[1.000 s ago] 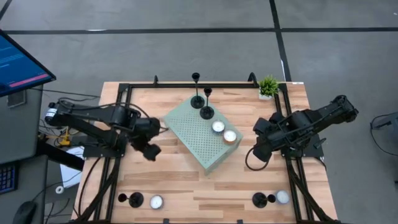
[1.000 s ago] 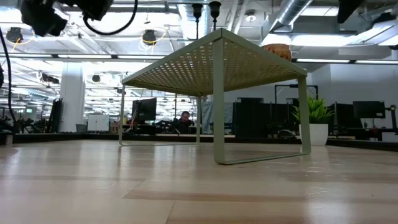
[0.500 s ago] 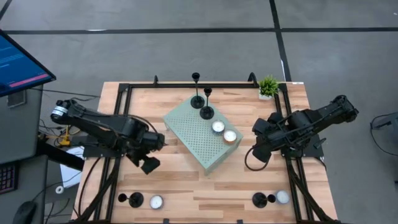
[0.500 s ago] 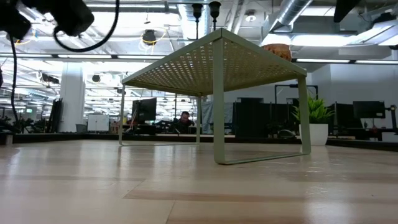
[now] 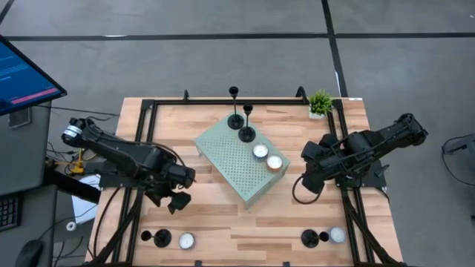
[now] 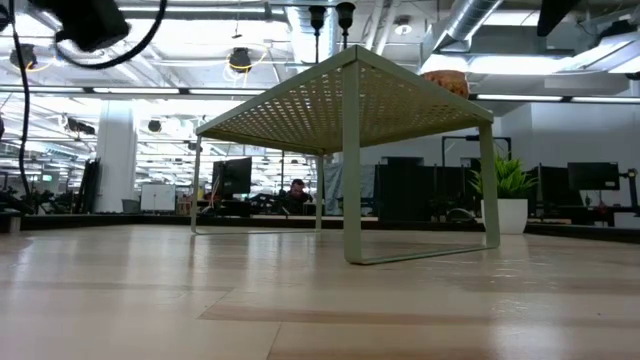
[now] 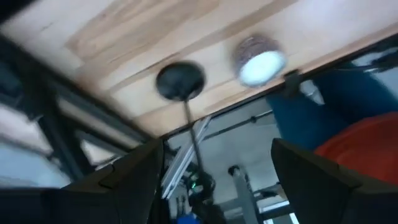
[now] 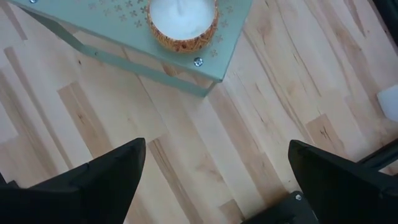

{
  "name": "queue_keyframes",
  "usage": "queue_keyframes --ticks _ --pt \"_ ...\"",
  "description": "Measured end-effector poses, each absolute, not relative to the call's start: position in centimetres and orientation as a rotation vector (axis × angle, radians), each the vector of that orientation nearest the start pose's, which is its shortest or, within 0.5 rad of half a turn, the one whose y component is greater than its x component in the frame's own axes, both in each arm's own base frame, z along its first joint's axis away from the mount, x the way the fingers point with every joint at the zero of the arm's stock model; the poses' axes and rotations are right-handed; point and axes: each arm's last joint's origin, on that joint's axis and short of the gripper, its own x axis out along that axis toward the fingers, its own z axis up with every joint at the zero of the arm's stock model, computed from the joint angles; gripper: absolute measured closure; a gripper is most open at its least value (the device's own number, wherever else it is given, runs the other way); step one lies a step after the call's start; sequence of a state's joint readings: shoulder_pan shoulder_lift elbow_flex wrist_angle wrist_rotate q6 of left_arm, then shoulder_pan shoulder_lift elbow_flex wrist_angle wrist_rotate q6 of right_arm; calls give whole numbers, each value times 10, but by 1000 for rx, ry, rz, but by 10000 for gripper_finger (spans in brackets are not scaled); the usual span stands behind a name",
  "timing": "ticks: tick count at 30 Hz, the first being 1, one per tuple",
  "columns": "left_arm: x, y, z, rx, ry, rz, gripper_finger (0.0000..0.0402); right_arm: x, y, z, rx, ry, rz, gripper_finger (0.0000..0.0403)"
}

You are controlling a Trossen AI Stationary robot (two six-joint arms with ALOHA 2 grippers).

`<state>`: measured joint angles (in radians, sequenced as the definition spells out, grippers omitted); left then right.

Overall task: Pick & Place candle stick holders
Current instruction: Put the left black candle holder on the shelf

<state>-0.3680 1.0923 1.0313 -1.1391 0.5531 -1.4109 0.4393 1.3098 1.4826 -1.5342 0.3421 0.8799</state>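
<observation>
Two black candle stick holders (image 5: 237,119) (image 5: 246,132) stand by their disc bases on the far end of the green perforated riser (image 5: 230,159). Two more stand on the table near its front edge, one at the left (image 5: 160,238) and one at the right (image 5: 309,238). My left gripper (image 5: 178,200) hovers open over the table's left part, above and short of the front-left holder (image 7: 180,81). My right gripper (image 5: 310,182) is open and empty beside the riser's right end.
Tealight candles sit beside the front holders (image 5: 185,240) (image 5: 337,235). Two candles (image 5: 260,151) (image 5: 274,163) stand on the riser. A small potted plant (image 5: 320,102) is at the far right. Black frame rails (image 5: 133,215) run along the table's edges.
My left gripper has moved from beside the riser's left side toward the table's near edge, closer to the front-left holder. My right arm has kept still.
</observation>
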Motion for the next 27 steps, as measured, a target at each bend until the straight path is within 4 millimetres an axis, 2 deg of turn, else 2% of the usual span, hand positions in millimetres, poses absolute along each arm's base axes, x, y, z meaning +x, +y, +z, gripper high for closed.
queue_keyframes --ticks 2,6,9,14,21,27 --pt "162 -75 307 -1222 1443 183 101 187 77 367 235 1161 -459 19" --pt "152 -64 347 -1142 1038 100 101 188 77 367 211 1164 -443 19" --pt "135 -57 371 -1153 934 18 101 187 76 368 214 1156 -437 19" --pt "122 -63 380 -1260 1071 -113 101 189 73 369 236 1143 -444 19" --pt "131 -88 370 -1319 1435 -229 101 195 71 370 251 1108 -424 19" --pt "137 -102 363 -1320 1553 -196 101 197 68 370 248 1103 -427 19"
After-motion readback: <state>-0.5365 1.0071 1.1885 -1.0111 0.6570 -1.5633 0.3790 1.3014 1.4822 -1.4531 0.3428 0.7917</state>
